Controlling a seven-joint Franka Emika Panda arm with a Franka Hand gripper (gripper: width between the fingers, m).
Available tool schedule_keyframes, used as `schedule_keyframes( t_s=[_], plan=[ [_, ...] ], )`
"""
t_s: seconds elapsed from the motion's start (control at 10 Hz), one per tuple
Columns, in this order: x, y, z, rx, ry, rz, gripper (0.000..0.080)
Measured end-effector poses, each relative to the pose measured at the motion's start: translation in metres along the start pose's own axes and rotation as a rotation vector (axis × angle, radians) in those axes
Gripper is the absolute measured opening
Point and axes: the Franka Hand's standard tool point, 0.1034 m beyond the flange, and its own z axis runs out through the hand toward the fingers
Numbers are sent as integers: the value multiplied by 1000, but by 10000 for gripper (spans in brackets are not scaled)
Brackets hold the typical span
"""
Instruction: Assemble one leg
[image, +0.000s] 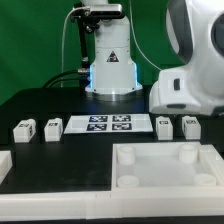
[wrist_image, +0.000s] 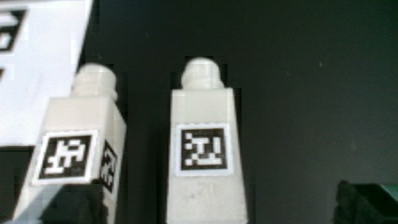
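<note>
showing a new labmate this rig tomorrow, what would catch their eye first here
Probably the large white tray-like piece with round corner sockets, at the front toward the exterior view's right. Behind it the tagged marker board lies mid-table, a pair of small white legs on each side; the wrist view shows two close up, tags facing the camera.

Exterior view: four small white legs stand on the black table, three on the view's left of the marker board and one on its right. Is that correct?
No. The exterior view shows two legs on its left of the marker board and two on its right, all on the black table.
</note>
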Motion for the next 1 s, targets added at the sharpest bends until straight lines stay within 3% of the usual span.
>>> schedule_keyframes(
  t_s=[0.3,0.7,1.0],
  plan=[
    [6,-1,2,-2,-37,-1,649],
    [7,-5,36,-13,-12,-2,649],
    [6,-4,46,-20,-9,-2,649]
  ],
)
